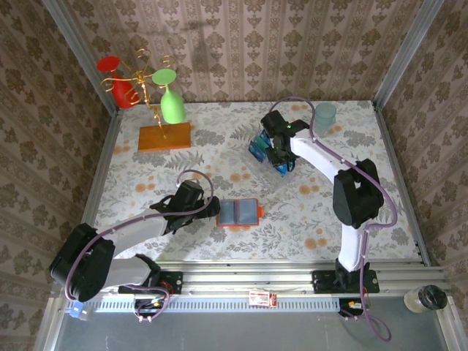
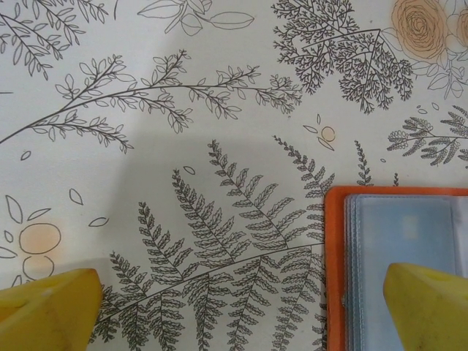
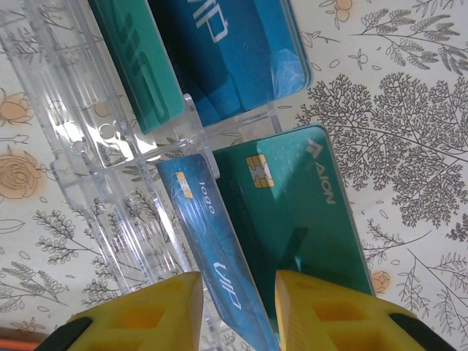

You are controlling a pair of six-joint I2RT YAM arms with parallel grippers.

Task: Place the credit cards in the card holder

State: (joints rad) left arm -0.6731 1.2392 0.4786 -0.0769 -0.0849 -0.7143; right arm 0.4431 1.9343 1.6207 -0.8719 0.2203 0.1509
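The card holder lies open on the cloth, orange-red with grey-blue sleeves. My left gripper hovers at its left edge, open wide, and its right finger overlaps the holder. The credit cards stand in a clear plastic tray at the back. A blue card leans tilted between the fingers of my right gripper, which is open with a gap on each side. A teal card lies beside it. Further in the tray are another teal card and a dark blue one. Seen from above, the right gripper sits over the tray.
An orange-brown wooden slab with a gold stand holds a red glass and a green glass at the back left. A pale cup stands at the back right, close to the right arm. Patterned walls close in the table.
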